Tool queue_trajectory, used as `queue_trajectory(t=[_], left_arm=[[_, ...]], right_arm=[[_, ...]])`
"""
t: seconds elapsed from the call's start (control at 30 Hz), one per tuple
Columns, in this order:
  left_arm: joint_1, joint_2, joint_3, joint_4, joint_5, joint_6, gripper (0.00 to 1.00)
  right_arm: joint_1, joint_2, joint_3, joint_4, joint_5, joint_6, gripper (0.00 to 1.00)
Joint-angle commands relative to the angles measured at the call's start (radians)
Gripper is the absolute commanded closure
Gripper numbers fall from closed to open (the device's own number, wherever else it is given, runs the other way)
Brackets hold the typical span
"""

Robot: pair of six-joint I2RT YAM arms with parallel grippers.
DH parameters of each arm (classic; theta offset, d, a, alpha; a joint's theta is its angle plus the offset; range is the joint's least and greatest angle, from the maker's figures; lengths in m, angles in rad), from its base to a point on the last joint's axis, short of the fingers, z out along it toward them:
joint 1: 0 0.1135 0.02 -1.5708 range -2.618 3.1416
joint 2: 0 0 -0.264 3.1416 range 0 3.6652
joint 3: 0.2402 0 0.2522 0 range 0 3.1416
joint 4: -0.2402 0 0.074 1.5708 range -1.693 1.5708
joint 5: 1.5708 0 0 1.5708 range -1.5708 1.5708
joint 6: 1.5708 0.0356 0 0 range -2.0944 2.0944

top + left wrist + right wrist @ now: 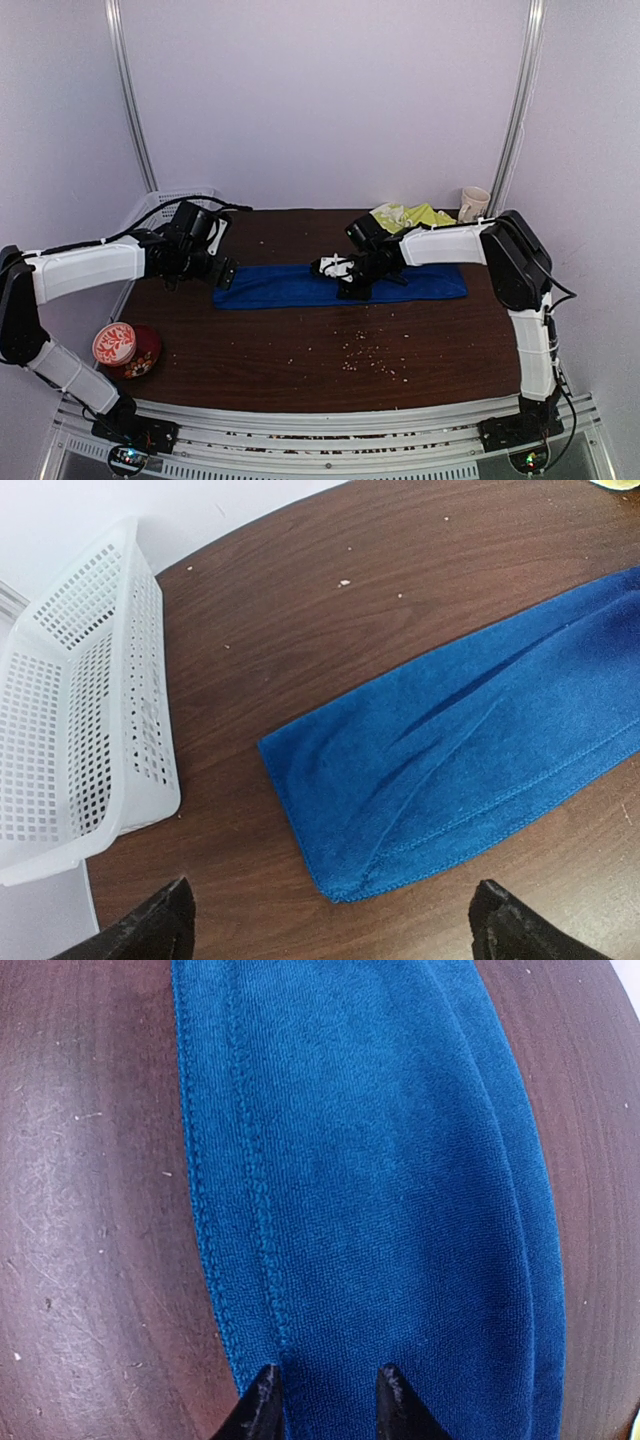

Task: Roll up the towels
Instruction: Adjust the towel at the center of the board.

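Right tool point(325, 1385), half-closed on the blue towel point(380, 1160) — grasp unclear — may pinch one layer only; left tool point(335, 905) released.

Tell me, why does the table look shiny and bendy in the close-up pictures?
Right wrist view: light glares pale off the table left of the blue towel, whose weave is sharp. Left wrist view: the wide lens curves the table's far edge and the white basket. Top view: softer, grainy, with lilac-tinted walls.
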Motion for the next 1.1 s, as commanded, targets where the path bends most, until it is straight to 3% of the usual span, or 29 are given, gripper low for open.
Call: queue_trajectory(t=[0.0,0.17,0.33,0.7,1.07], left_arm=[[-0.005,-0.009,0.019,-0.019,0.025,0.016,0.02],[-0.005,0.004,0.019,-0.015,0.021,0.015,0.02],[-0.004,0.016,0.010,-0.006,0.020,0.015,0.02],[-0.005,0.037,0.004,0.005,0.019,0.017,0.02],[-0.005,0.047,0.002,0.005,0.031,0.020,0.02]], right_arm=[[0.003,0.021,0.028,-0.022,0.030,0.004,0.69],[0.004,0.030,0.028,-0.022,0.036,-0.003,0.73],[0.002,0.035,0.028,-0.045,0.024,-0.004,0.87],[-0.001,-0.028,-0.012,-0.056,-0.040,-0.060,0.99],[-0.002,-0.089,-0.047,-0.102,-0.055,-0.084,1.00]])
